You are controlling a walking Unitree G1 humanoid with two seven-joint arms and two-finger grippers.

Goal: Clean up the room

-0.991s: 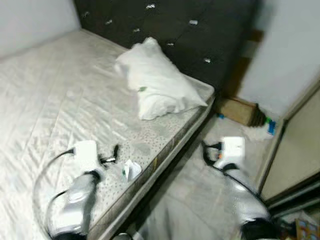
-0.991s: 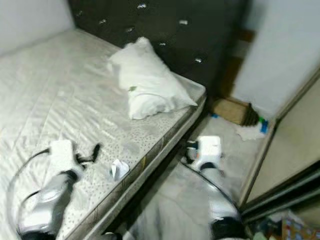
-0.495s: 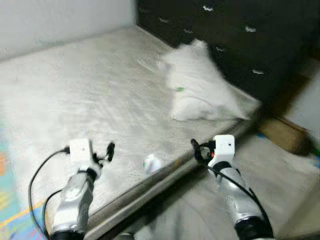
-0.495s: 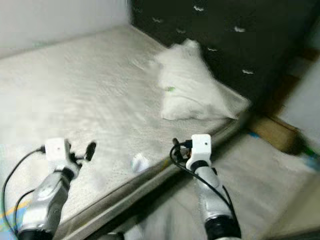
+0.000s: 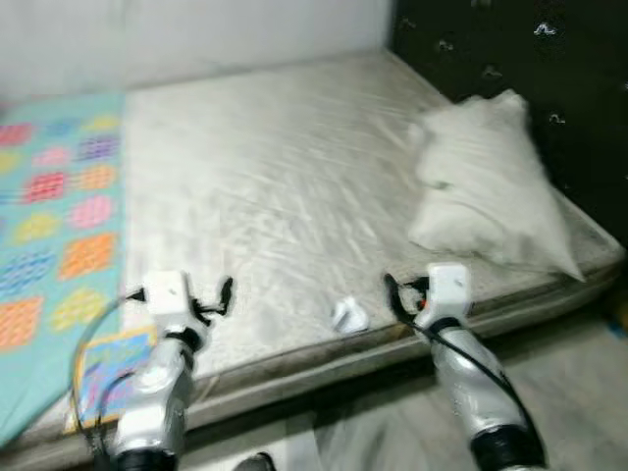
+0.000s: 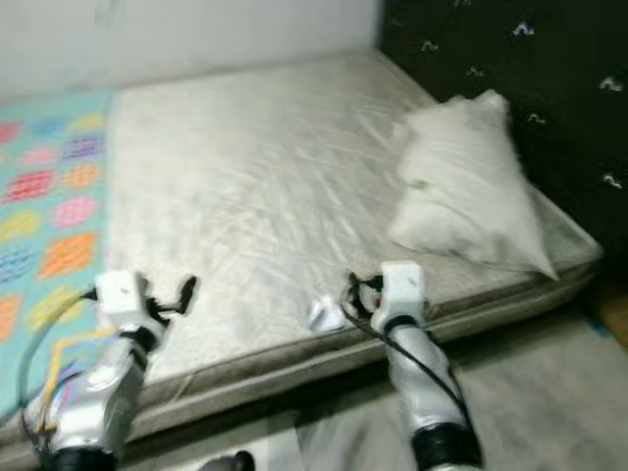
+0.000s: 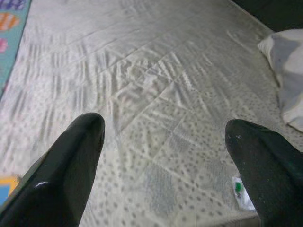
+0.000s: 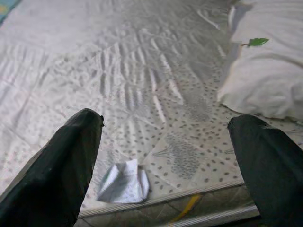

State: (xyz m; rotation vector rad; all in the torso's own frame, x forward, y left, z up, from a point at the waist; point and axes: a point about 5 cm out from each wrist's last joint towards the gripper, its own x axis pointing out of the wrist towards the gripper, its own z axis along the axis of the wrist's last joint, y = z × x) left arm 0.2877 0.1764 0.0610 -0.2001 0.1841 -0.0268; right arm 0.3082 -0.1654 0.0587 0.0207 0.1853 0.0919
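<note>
Both grippers have their fingers spread wide and hold nothing: the right gripper (image 8: pixel 165 156) hangs just off the near edge of the mattress (image 5: pixel 285 177), its two black fingers (image 8: pixel 66 161) framing a crumpled scrap of paper (image 8: pixel 124 183) that lies on the bare mattress close to that edge, while the left gripper (image 7: pixel 165 161) hovers over the mattress further toward the robot's left, near a colourful patchwork blanket (image 5: pixel 54 216). Neither touches anything. The scrap sits between the two arms, nearer the right one, with a white pillow (image 5: pixel 486 182) well apart from it against the dark headboard (image 5: pixel 549 59). The step in hand looks like picking up that scrap as litter. To do it well, the right gripper should move forward and down until the paper lies midway between the fingers, then press lightly into the soft surface before closing, since the paper is thin and flat and could slide or be pinched together with the cover.
</note>
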